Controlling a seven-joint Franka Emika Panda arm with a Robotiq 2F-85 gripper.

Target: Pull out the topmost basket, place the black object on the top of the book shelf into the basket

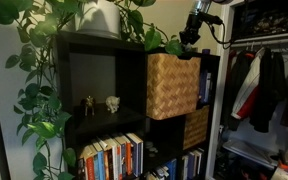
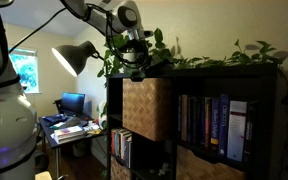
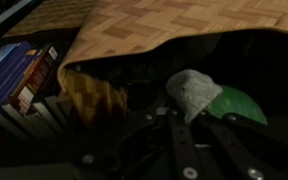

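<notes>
The topmost basket (image 1: 172,85), tan woven wicker, sticks out from the top compartment of the black book shelf (image 1: 84,75); both show in both exterior views, the basket (image 2: 146,108) and the shelf (image 2: 224,70). My gripper (image 1: 191,40) hangs just above the basket's open top, also seen in an exterior view (image 2: 134,62). In the wrist view the dark fingers (image 3: 189,112) converge on a small grey-black object (image 3: 194,90), with the basket's weave (image 3: 154,25) above in the picture. The view is dark and the grip is hard to make out.
Trailing green plants (image 1: 44,60) cover the shelf top, and a leaf (image 3: 239,105) lies by my fingertips. A darker wicker basket (image 1: 196,128) sits lower down. Books (image 1: 114,155) fill the lower compartments. Clothes (image 1: 264,85) hang beside the shelf. A lamp (image 2: 76,57) stands nearby.
</notes>
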